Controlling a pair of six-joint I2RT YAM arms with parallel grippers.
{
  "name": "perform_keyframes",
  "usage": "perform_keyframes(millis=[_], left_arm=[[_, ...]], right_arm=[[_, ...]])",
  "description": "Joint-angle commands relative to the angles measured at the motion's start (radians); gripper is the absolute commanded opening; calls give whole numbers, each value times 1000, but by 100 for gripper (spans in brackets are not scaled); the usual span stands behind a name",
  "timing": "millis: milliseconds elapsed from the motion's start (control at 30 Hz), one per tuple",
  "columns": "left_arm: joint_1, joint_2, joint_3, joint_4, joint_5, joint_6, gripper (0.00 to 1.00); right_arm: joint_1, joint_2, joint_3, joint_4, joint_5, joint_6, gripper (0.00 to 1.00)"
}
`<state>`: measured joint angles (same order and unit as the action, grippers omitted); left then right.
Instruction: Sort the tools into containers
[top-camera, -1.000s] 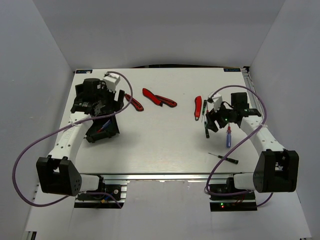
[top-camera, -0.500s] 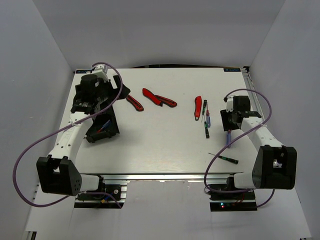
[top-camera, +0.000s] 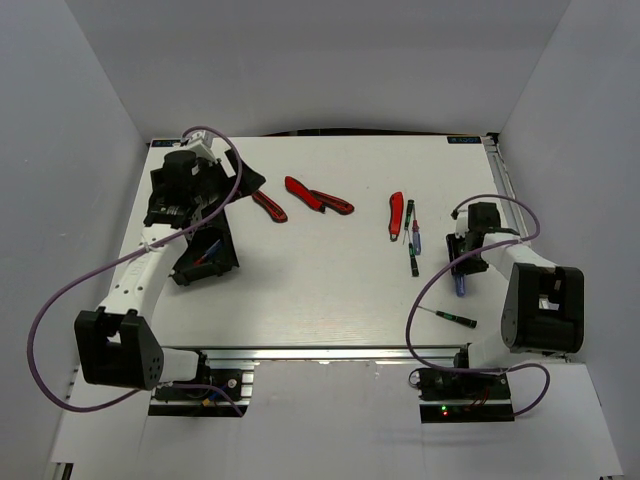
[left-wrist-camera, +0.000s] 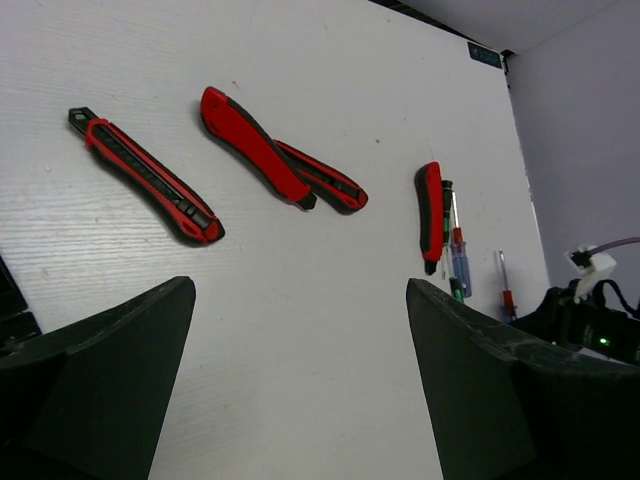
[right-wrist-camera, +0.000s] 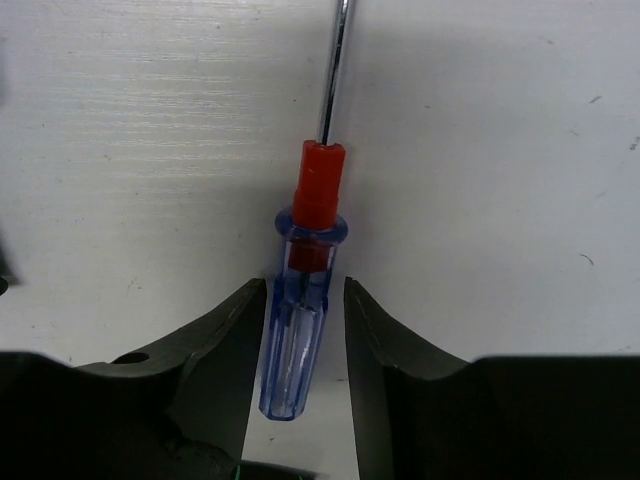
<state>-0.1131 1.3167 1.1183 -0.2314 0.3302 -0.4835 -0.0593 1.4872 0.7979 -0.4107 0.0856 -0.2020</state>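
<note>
Screwdriver (right-wrist-camera: 315, 195) lies dead between the right gripper's (right-wrist-camera: 303, 330) spread fingers, handle straddled, shaft running straight toward the frame's top; closing should pinch it across the handle

Even, diffuse light from above floods the white table (top-camera: 330, 290), and the tools (left-wrist-camera: 255, 150) beyond the left gripper (left-wrist-camera: 298, 300) cast only thin, soft shadows while its fingers (left-wrist-camera: 110, 370) loom dark and slightly blurred near the lens. Between the fingers (right-wrist-camera: 220, 360) of the right gripper (right-wrist-camera: 303, 290) the screwdriver (right-wrist-camera: 295, 340) is crisp, its steel shaft glinting just ahead of them.
</note>
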Motion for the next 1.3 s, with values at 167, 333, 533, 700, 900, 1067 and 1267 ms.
perform_keyframes(millis=[167,333,533,700,900,1067,1267], left_arm=[[7,27,-9,49,122,-139,98],[6,47,-28,140,223,-223,98],[4,125,-112,363,438,-460,90],[-49,193,-98,421,452,-552,86],[-178,315,-3,451,406,-578,83],[-250,418,101,452,391,-584,82],[-286,467,178,454,398,-586,79]], right_arm=[[-20,84,30,12,-69,-11,35],[-45,107,49,-13,-87,-14,21],[-56,-25,61,-5,-246,-98,3],[-51,-113,145,-51,-602,-175,0],[21,-76,234,-67,-986,-139,0],[174,-28,284,59,-1109,21,0],[279,31,316,291,-1121,240,0]])
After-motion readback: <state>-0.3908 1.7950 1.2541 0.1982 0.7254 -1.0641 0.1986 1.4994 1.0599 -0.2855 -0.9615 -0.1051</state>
